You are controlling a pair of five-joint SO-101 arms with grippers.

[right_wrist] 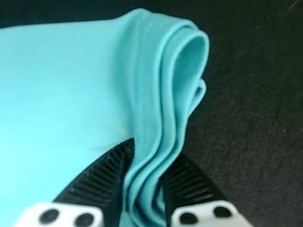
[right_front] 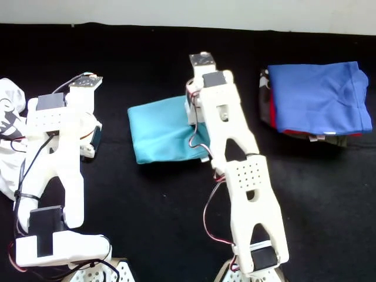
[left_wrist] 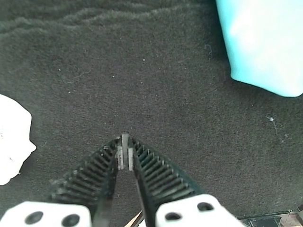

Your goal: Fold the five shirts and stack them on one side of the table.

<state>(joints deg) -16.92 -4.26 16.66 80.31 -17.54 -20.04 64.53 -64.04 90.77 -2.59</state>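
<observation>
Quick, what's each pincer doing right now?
Left pincer: closed, empty.
Right pincer: closed on the folded turquoise fabric shirt.

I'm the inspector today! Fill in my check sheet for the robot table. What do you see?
Surface: black fabric tabletop, slightly rippled.
Job's things: folded teal shirt at the centre; pile at the right side topped by a folded blue shirt, with a red layer beneath; crumpled white shirt at the left edge.
Clutter: nothing seen.
Grippers: left gripper shut, empty, above bare cloth; right gripper shut on the teal shirt's folded edge.
Cables: red and black wires along the arms.
Surroundings: pale wall behind the table.
</observation>
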